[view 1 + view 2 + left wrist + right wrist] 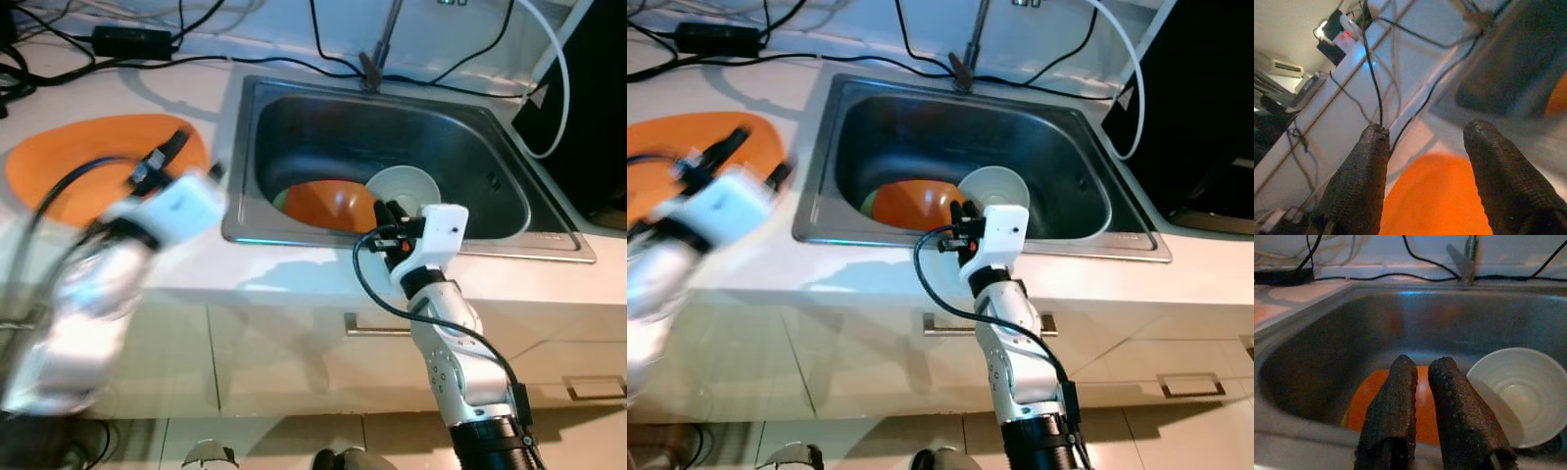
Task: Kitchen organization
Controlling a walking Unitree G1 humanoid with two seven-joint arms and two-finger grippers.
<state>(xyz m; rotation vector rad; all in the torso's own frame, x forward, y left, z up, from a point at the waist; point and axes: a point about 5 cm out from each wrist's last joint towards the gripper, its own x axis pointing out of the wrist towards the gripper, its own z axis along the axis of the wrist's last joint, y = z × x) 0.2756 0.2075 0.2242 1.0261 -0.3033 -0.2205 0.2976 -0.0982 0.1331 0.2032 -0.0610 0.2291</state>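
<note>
a: why is the right gripper [1422,369] parked at the sink's [294,98] front rim?
b: lined up on the orange bowl [331,204] lying in the basin, white bowl [402,188] touching it. fingers nearly closed, grasping nothing.
a: and the left gripper [1425,139]?
b: blurred, fingers spread and empty, over the orange plate [83,162] on the counter [294,279]. likely a stacking spot.
</note>
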